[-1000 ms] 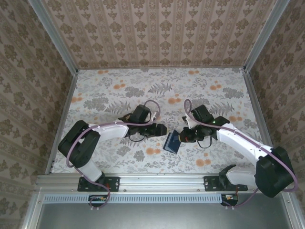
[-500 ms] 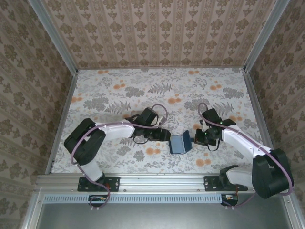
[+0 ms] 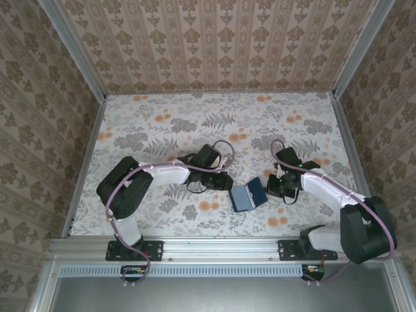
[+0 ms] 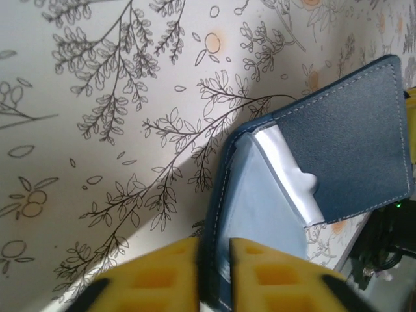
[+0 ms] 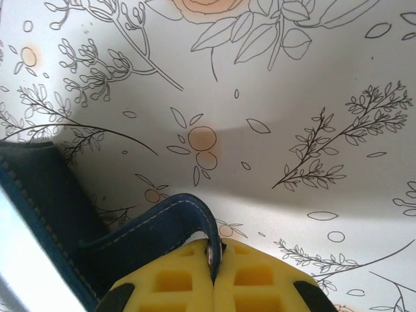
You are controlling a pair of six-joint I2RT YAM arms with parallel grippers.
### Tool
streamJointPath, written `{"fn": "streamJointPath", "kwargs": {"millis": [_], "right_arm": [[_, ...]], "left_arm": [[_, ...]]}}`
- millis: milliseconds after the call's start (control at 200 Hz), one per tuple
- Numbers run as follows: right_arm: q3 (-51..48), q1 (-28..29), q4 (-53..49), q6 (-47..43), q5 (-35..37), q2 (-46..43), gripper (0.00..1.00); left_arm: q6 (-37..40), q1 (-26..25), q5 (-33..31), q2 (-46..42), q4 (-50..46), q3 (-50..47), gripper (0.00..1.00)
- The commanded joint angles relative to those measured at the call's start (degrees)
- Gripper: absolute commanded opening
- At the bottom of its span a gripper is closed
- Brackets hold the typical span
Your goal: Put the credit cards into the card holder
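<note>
Left gripper (image 4: 214, 263) is now closing on the left flap of the card holder (image 3: 247, 196). Right gripper (image 5: 214, 266) is pinching the opposite flap. Holder is sitting open on the table (image 3: 162, 130), between the arms. Suggest spreading the flaps gently and evenly, keeping the pocket gaping.

Matt navy leather-look skin on the card holder (image 4: 344, 143), fine grain, pale thread stitching round the edges. Smoother, paler blue lining inside, plus a whitish sheet (image 4: 286, 172) tucked in with a bit of a sheen, plastic by the look. Chunky yellow pads (image 4: 156, 276) on the left gripper (image 4: 214, 257), matt moulded plastic with a waffle of square recesses; same stuff on the right gripper (image 5: 214, 270). Floral table cover (image 3: 162, 123) smooth and flat like printed paper or vinyl, barely any glare. Glossy white shells and matt black joints on the left arm (image 3: 159, 174) and right arm (image 3: 325, 188). Brushed bare metal on the near rail (image 3: 214, 247)
</note>
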Motion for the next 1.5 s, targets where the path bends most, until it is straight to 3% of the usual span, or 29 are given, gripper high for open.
{"fn": "streamJointPath", "kwargs": {"millis": [0,135,180,230,265,345,420,490,620,830,1115,1240,1495], "right_arm": [[-1.0,-0.2,1.2,-0.1,0.4,1.4,0.0],[-1.2,-0.1,3.7,-0.5,-2.3,3.3,0.02],[-1.2,0.0,3.8,-0.7,-1.5,2.9,0.09],[-1.1,0.0,3.5,-1.0,0.8,2.2,0.28],[-0.9,0.0,3.2,-1.3,1.9,1.2,0.35],[-0.6,0.1,4.1,-2.4,1.5,-3.3,0.46],[-0.5,0.7,4.7,-5.9,0.0,-8.8,0.49],[0.9,3.2,4.7,-11.1,-2.9,-11.2,0.5],[3.5,9.1,4.2,-11.1,-1.9,-11.8,0.54],[0.8,18.1,16.9,-7.8,-10.7,-4.9,0.83],[-0.9,19.7,26.2,-5.2,-16.4,5.7,0.81],[-0.5,19.9,26.3,-5.0,-13.6,8.9,0.81],[-1.6,19.9,26.9,-5.1,-10.5,10.0,0.57]], "left_arm": [[0.3,0.7,3.3,0.3,0.7,1.4,0.01],[-3.0,2.4,4.5,-3.1,2.1,-0.6,0.0],[-4.3,3.1,4.6,-4.9,2.9,-1.9,0.0],[-4.7,3.6,4.2,-6.7,1.6,-2.5,0.0],[-4.5,4.2,3.9,-7.5,-0.2,-2.3,0.0],[-4.2,4.9,4.0,-8.7,-3.4,-1.7,0.0],[-4.7,5.0,4.4,-9.3,-5.1,-1.3,0.0],[-4.7,5.1,4.6,-9.4,-5.6,-1.0,0.0],[-4.7,5.2,4.6,-8.9,-7.9,0.6,0.0],[-5.6,5.3,7.6,-8.3,-6.6,0.5,0.0],[-7.7,5.4,9.0,-7.6,-2.7,-1.3,0.0],[-8.5,5.7,9.9,-7.1,-1.2,-1.9,0.0],[-8.5,6.6,9.8,-6.8,-0.8,-2.9,0.0]]}}
